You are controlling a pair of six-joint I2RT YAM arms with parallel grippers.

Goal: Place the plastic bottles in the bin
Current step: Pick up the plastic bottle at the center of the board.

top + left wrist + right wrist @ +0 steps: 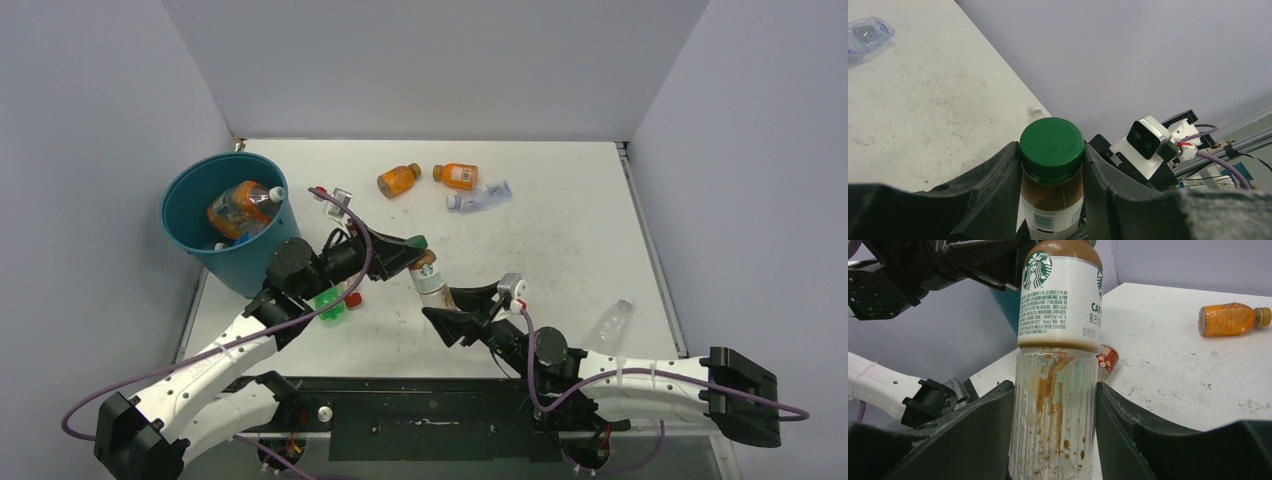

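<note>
Top external: coffee bottle [430, 277] at frame centre, left gripper [416, 250] clamped at its neck, right gripper [452, 298] clamped on its base; likely handover, so next right must release and left carry it to the bin [228, 266], upper left.

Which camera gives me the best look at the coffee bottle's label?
Right wrist: the coffee bottle label fills the frame, legible. Left wrist shows mainly its green cap; top external shows it small, between the left gripper and right gripper.

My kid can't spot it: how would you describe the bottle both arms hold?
Look right of the blue bin, where the left arm and right arm meet. The bottle between them alone has a green cap, white label and brown coffee streaks.
</note>
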